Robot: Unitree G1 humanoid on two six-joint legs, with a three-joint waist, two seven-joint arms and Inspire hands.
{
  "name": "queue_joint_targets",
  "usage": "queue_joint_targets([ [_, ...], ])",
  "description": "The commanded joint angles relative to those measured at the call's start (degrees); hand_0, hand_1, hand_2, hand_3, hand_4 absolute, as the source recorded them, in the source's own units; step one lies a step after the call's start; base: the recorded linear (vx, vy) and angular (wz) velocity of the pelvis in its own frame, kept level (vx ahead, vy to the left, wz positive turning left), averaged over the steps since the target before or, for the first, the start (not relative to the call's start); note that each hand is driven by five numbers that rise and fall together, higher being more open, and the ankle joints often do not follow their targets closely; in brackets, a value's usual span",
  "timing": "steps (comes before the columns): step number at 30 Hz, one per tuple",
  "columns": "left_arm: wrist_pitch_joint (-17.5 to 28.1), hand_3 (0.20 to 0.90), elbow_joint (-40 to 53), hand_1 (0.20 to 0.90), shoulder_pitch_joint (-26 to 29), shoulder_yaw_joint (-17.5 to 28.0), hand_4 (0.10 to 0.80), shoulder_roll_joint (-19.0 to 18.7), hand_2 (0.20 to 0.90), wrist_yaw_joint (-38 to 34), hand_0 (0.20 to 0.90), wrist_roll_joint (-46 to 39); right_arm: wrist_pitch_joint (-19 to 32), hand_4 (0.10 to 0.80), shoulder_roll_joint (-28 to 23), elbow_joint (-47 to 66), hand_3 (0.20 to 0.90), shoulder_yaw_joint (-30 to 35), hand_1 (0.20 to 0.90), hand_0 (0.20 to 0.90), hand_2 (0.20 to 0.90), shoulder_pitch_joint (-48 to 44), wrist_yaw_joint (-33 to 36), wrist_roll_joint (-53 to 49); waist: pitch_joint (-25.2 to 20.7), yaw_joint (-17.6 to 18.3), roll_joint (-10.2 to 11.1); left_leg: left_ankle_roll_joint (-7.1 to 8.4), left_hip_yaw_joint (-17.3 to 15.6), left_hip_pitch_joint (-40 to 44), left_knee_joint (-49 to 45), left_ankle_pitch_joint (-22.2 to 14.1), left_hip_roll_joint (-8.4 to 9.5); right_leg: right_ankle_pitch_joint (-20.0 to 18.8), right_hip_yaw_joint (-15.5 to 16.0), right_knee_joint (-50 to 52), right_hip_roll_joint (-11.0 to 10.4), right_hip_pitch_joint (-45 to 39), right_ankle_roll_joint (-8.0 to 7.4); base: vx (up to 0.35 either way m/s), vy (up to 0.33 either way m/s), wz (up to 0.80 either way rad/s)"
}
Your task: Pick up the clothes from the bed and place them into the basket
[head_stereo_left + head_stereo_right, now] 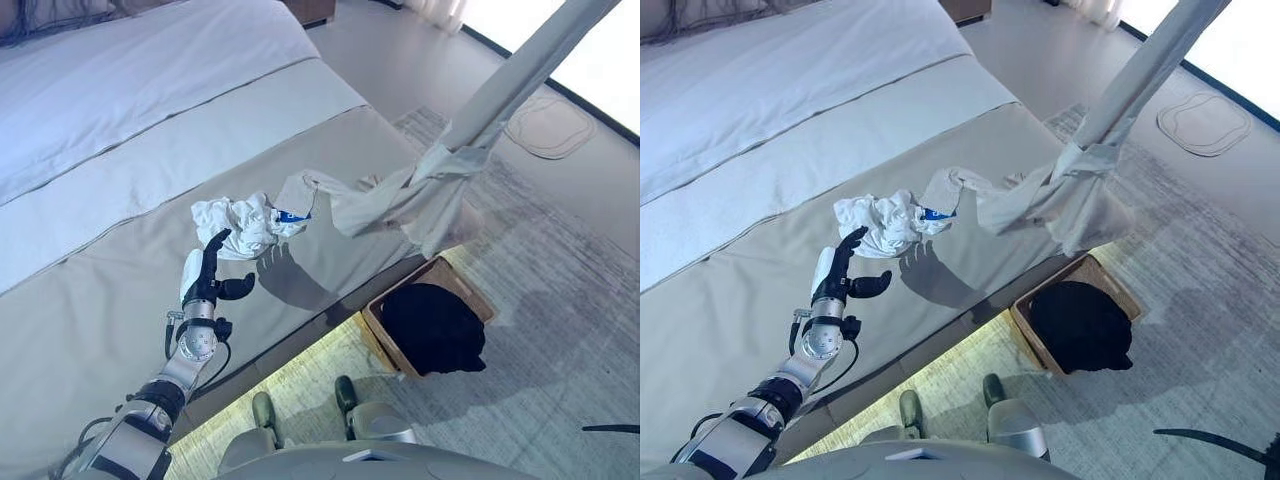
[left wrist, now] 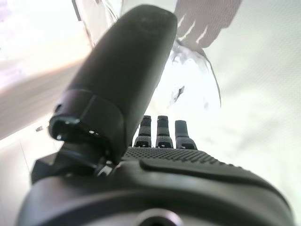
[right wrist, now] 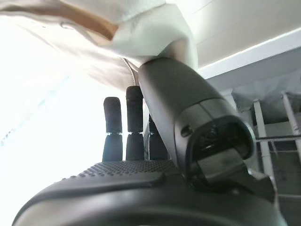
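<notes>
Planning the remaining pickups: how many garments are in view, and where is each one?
3: a white crumpled garment on the bed by the left hand; a beige garment hanging above the bed edge; a black garment in the basket, perhaps hiding more.

So there's a crumpled white cloth garment [image 1: 243, 225] bunched up on the grey bed cover [image 1: 110, 300] near its edge, and a long beige-grey garment [image 1: 420, 190] hanging in the air, one end trailing toward the white one. Down on the floor by the bed sits a square tan basket [image 1: 470, 290] with dark black clothing [image 1: 432, 328] piled in it.
</notes>
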State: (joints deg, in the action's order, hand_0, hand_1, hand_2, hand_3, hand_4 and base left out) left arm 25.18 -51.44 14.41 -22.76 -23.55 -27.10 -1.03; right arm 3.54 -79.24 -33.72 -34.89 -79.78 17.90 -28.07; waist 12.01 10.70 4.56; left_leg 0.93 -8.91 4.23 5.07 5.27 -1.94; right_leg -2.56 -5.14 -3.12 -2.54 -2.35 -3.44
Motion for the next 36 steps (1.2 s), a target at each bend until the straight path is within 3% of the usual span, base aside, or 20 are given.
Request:
queue_joint_targets([
  [1, 3.7, 0.9, -1.7, 0.9, -0.4, -1.0, 0.8, -2.3, 0.9, -0.9, 0.9, 1.4, 4.2, 0.1, -4.6, -1.5, 0.2, -1.9, 0.3, 0.3, 0.3, -11.1, 5.1, -0.1, -12.6, -0.6, 2.1, 0.27, 2.3, 1.5, -0.7, -4.7, -1.0, 0.4, 0.2, 5.8, 1.9, 2.1, 0.68, 0.004, 0.018, -0.16],
  [5, 3.7, 0.9, -2.6, 0.9, -0.7, -1.3, 0.8, -1.8, 0.9, -1.1, 0.9, 1.7, 3.8, 0.1, -6.2, -4.0, 0.2, -5.4, 0.3, 0.3, 0.3, -15.1, 5.9, -0.6, -13.2, 0.4, 2.1, 0.35, 1.5, 2.1, -0.5, -5.3, -1.25, 0.6, -0.4, 5.7, 2.1, 2.1, 0.29, 0.033, 0.026, -0.12],
  [11, 2.9, 0.9, -3.8, 0.9, 0.1, -1.7, 0.8, -1.8, 0.9, -1.5, 0.9, 1.3, 2.6, 0.1, -9.0, -6.3, 0.2, -5.0, 0.3, 0.3, 0.3, -14.9, 7.8, -1.4, -13.4, 2.1, 1.7, 0.32, -0.1, 2.5, -0.6, -5.5, -1.67, 0.4, -1.6, 6.3, 2.5, 2.8, 0.0, 0.01, 0.021, -0.12],
  [17, 2.9, 0.9, -4.6, 0.9, 0.6, -1.3, 0.8, -1.4, 0.9, -2.0, 0.9, 0.9, 3.3, 0.1, -11.7, -7.9, 0.2, -1.0, 0.3, 0.3, 0.3, -10.4, 7.5, -3.2, -13.2, 3.5, 0.9, 0.27, -1.4, 2.8, -0.7, -5.8, -1.91, 0.3, -2.6, 6.6, 2.7, 3.3, -0.12, 0.008, 0.006, -0.12],
  [21, 2.9, 0.9, -4.8, 0.9, 0.8, -0.7, 0.8, -1.6, 0.9, -1.8, 0.9, 0.9, 3.2, 0.1, -12.4, -7.7, 0.2, 4.2, 0.3, 0.3, 0.3, -4.0, 2.4, -5.1, -13.0, 4.0, 0.6, 0.3, -1.8, 2.8, -0.9, -6.0, -1.91, 0.1, -3.0, 6.6, 2.7, 3.6, -0.28, 0.007, -0.017, -0.16],
  [29, 2.5, 0.9, -4.5, 0.9, 0.9, 1.2, 0.8, -1.1, 0.9, -0.9, 0.9, 2.9, 0.1, 0.1, -5.7, -3.5, 0.2, 15.3, 0.3, 0.3, 0.3, 14.8, -14.5, -5.1, -12.6, 3.3, 0.6, 0.08, -1.6, 2.6, -1.3, -6.2, -1.52, -0.6, -2.6, 5.8, 2.2, 3.8, -0.31, -0.002, -0.015, -0.06],
  [36, 3.1, 0.9, -4.7, 0.9, 0.8, 3.0, 0.8, -1.3, 0.9, -0.1, 0.9, 3.4, -2.5, 0.1, 2.0, 1.5, 0.2, 23.5, 0.3, 0.3, 0.3, 29.8, -22.4, -3.1, -11.8, 2.9, 0.1, -0.25, -1.2, 2.4, -1.5, -6.4, -1.22, -0.7, -2.0, 5.6, 1.9, 3.9, -0.2, -0.008, -0.002, 0.02],
])
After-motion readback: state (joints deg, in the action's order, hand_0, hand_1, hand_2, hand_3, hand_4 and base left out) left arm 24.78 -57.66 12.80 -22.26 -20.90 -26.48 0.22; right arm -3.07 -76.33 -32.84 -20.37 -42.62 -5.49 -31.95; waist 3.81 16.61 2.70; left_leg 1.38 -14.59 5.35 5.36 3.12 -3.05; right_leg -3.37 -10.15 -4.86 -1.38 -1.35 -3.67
